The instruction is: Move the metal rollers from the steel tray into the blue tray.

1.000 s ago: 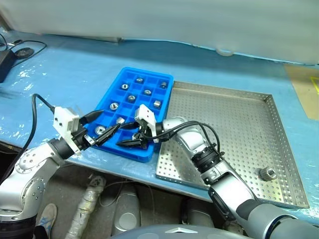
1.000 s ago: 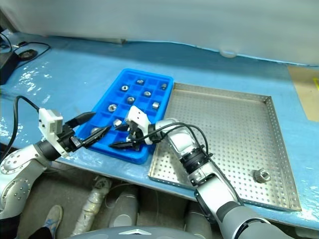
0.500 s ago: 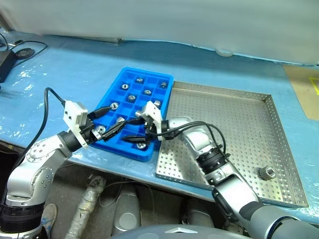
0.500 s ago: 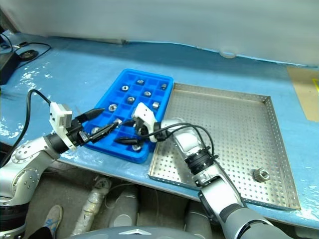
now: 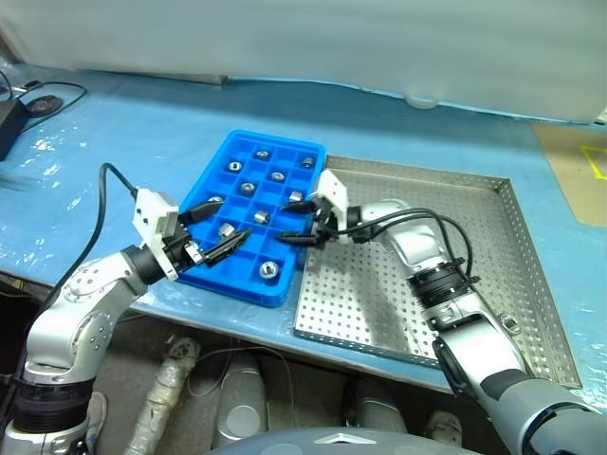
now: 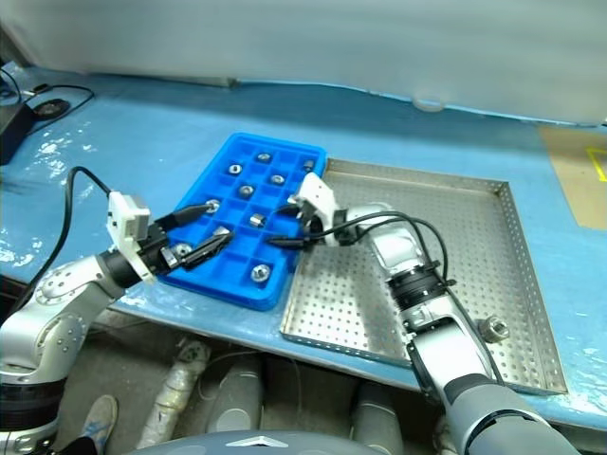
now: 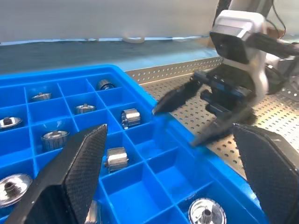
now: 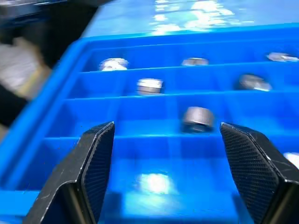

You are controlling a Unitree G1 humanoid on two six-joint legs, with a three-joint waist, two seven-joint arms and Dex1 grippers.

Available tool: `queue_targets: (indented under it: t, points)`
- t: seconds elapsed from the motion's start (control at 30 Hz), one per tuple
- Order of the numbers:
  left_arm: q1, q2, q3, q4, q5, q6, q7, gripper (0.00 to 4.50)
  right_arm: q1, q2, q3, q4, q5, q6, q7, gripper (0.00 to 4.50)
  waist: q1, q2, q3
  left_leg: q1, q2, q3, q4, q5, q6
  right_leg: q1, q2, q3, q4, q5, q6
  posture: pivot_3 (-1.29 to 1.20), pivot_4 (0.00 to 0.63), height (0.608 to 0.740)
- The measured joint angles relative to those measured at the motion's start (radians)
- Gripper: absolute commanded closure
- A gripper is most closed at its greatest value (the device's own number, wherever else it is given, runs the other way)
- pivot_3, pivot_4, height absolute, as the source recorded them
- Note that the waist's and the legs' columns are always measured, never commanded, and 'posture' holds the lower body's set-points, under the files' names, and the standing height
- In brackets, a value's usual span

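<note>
Left eye view showed the blue tray (image 5: 248, 204) lying on the blue-covered table (image 5: 123, 142), its long side touching the near-left rim of the steel tray (image 5: 446, 237). Most of the metal rollers (image 5: 267, 270) sat in the blue tray's square compartments, one to a cell; one cell at the tray's near edge held a roller, and others were scattered through the rows farther back. A single roller (image 6: 490, 330) lay on the steel tray's perforated floor, near its front right corner and well apart from the blue tray.

The right gripper (image 5: 302, 230) hovered over the seam where the two trays met, pointing across the blue tray, its two black fingers spread apart with nothing between them. The left gripper (image 5: 220, 230) hung over the blue tray's near-left edge, its fingers spread wide and empty as well.

In the left wrist view the right gripper (image 7: 187, 114) stood just past the blue tray's rim, above the steel tray. A black cable and a small dark adapter (image 5: 9, 116) lay at the table's far left, well apart from the blue tray
</note>
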Motion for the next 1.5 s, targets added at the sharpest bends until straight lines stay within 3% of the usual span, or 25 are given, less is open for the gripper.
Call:
queue_targets:
  t: [0.17, 0.33, 0.63, 0.8, 1.13, 1.5]
  points:
    - [-0.104, -0.079, -0.131, 0.110, 0.038, -0.017, -0.052, 0.00, 0.065, -0.111, -0.100, -0.033, -0.001, -0.009, -0.073, 0.72, -0.023, 0.000, 0.000, 0.001, 0.000, 0.001, 0.000, 0.001, -0.001, 0.000, 0.001, 0.001, 0.001, 0.000, -0.001, -0.01, 0.150, 0.740]
    - [-0.288, -0.175, -0.239, 0.300, 0.096, -0.073, -0.143, 0.00, 0.242, -0.219, -0.214, -0.213, 0.022, 0.067, -0.140, 0.72, -0.073, 0.000, 0.000, 0.002, 0.000, 0.003, 0.001, 0.002, -0.001, 0.000, 0.001, 0.004, -0.001, 0.001, -0.001, -0.16, 0.150, 0.740]
    - [-0.452, -0.299, -0.337, 0.580, 0.173, -0.187, -0.322, 0.00, 0.573, -0.342, -0.410, -0.543, 0.073, 0.264, -0.259, 0.72, -0.175, 0.000, -0.001, 0.006, 0.000, 0.012, 0.000, -0.003, 0.006, 0.000, 0.002, 0.011, -0.007, 0.001, -0.001, -0.35, 0.150, 0.740]
    - [-0.490, -0.352, -0.352, 0.684, 0.202, -0.233, -0.383, 0.00, 0.760, -0.399, -0.468, -0.644, 0.083, 0.359, -0.287, 0.72, -0.188, 0.000, -0.001, 0.010, 0.000, 0.021, 0.000, -0.005, 0.009, 0.000, 0.002, 0.020, -0.008, -0.003, 0.007, -0.42, 0.150, 0.740]
    - [-0.547, -0.418, -0.353, 0.791, 0.238, -0.293, -0.439, 0.00, 0.923, -0.437, -0.526, -0.755, 0.124, 0.454, -0.314, 0.72, -0.217, -0.001, 0.000, 0.007, -0.002, 0.025, 0.014, -0.010, 0.017, 0.000, 0.002, 0.028, -0.010, -0.004, 0.009, -0.47, 0.150, 0.740]
    - [-0.547, -0.439, -0.353, 0.812, 0.268, -0.309, -0.459, 0.00, 0.949, -0.449, -0.563, -0.752, 0.127, 0.448, -0.349, 0.72, -0.223, -0.001, 0.000, 0.002, -0.002, 0.025, 0.015, -0.012, 0.019, -0.002, 0.002, 0.029, -0.013, -0.004, 0.010, -0.47, 0.150, 0.740]
